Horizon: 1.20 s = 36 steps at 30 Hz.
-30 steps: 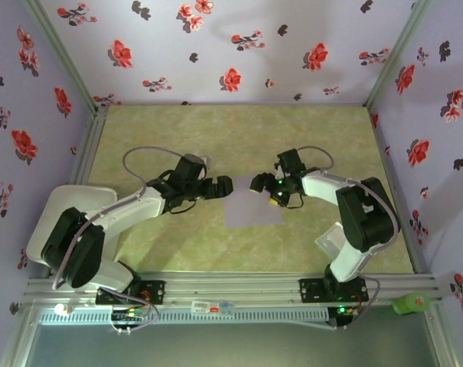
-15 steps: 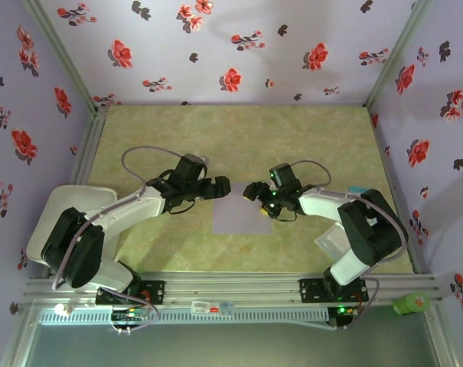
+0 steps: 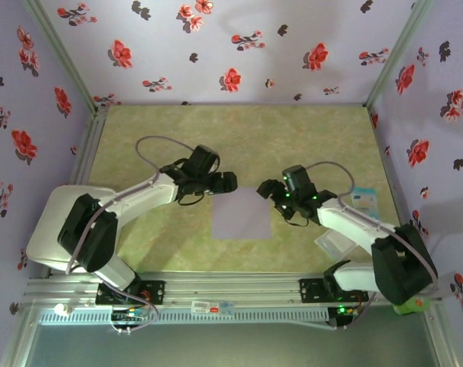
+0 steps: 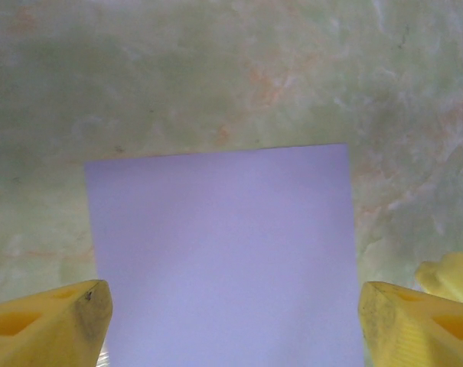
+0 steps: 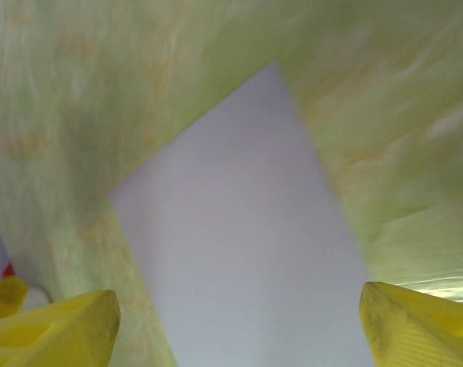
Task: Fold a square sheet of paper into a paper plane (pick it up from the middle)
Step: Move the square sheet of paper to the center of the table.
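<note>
The square sheet of paper (image 3: pixel 241 214) is pale lavender and lies flat and unfolded on the green mat. The paper plane is out of view. My left gripper (image 3: pixel 226 182) hovers at the sheet's far-left corner. In the left wrist view its yellow fingers (image 4: pixel 55 321) stand wide apart over the sheet (image 4: pixel 223 252), and the left gripper (image 4: pixel 235 325) is open and empty. My right gripper (image 3: pixel 266 189) hangs at the far-right corner. In the right wrist view the right gripper (image 5: pixel 239 329) is open above the sheet (image 5: pixel 246 252), holding nothing.
A small light-blue card (image 3: pixel 363 200) lies at the right. Beside the right arm is a whitish translucent plastic square (image 3: pixel 332 241). A white tray (image 3: pixel 49 222) sits at the left edge and a green object (image 3: pixel 411 304) by the near rail. Floral walls enclose the mat.
The sheet has slid a little left and toward the near edge. The right gripper reached left over it, then pulled back right. The left gripper shifted only slightly.
</note>
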Each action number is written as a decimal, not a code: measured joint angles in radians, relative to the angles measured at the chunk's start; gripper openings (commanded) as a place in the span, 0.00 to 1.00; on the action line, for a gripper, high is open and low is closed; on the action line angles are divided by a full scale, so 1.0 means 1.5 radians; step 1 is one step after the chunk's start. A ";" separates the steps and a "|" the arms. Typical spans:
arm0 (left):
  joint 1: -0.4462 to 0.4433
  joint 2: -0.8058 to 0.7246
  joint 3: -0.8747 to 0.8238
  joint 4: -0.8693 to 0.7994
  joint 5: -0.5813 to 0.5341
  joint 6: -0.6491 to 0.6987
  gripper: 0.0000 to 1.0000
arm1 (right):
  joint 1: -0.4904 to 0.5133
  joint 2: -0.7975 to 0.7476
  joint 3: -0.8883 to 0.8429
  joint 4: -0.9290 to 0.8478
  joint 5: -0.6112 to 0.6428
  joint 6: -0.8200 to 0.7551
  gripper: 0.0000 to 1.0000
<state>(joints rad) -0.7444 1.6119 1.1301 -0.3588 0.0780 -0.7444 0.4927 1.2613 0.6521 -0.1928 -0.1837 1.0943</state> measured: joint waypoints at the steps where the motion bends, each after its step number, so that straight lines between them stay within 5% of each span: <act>1: -0.010 0.017 0.024 -0.017 -0.005 -0.007 0.84 | -0.018 -0.014 -0.001 -0.017 0.009 -0.002 0.84; 6: -0.066 0.122 0.155 -0.105 -0.026 -0.035 0.85 | -0.088 -0.085 -0.032 -0.070 0.034 -0.013 0.86; 14: -0.140 0.303 0.369 -0.270 -0.075 -0.049 0.85 | -0.102 -0.133 -0.039 -0.125 0.051 -0.040 0.89; 36: -0.145 0.356 0.380 -0.365 -0.097 -0.079 0.86 | -0.102 -0.133 -0.037 -0.153 0.069 -0.072 0.94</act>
<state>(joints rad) -0.9623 2.1452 1.7008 -0.9070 -0.0673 -0.8631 0.3397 1.0618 0.5964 -0.4217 -0.0795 0.9859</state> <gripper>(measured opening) 0.859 0.934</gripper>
